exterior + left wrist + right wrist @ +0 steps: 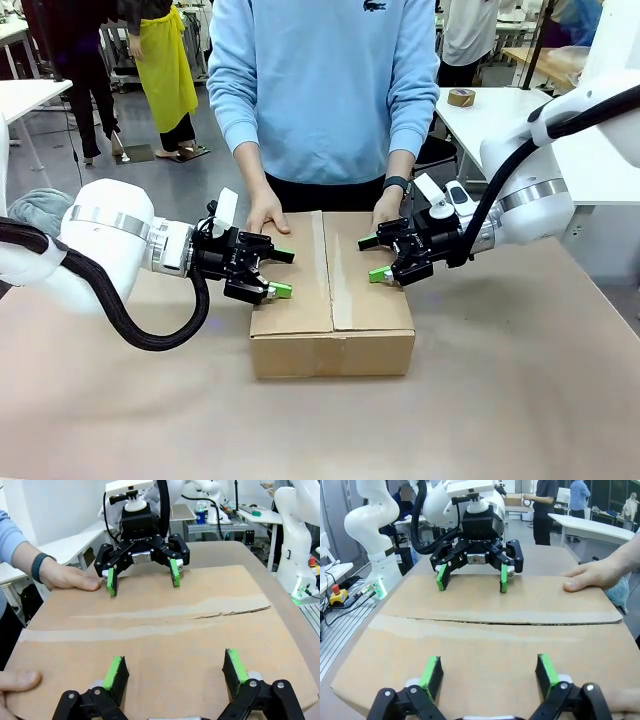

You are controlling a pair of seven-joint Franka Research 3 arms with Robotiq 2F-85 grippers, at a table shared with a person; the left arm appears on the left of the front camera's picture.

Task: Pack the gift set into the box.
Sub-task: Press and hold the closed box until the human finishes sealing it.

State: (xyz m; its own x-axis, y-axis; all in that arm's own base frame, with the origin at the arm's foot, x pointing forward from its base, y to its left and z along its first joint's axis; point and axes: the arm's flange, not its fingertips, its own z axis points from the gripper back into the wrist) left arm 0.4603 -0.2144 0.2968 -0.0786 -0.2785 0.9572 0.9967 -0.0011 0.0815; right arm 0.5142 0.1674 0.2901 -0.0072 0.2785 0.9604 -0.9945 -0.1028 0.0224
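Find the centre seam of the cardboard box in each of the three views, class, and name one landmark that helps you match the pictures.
Front view: the seam runs near-vertically down the middle of the box top.
Left wrist view: the seam crosses the middle left to right.
Right wrist view: the seam crosses the middle horizontally.
Shared landmark: the person's hand pressing the far flap edge.

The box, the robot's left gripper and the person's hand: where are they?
box (330,345), front view, its brown front wall.
left gripper (281,272), front view, between its green fingertips.
person's hand (266,213), front view, back of hand.
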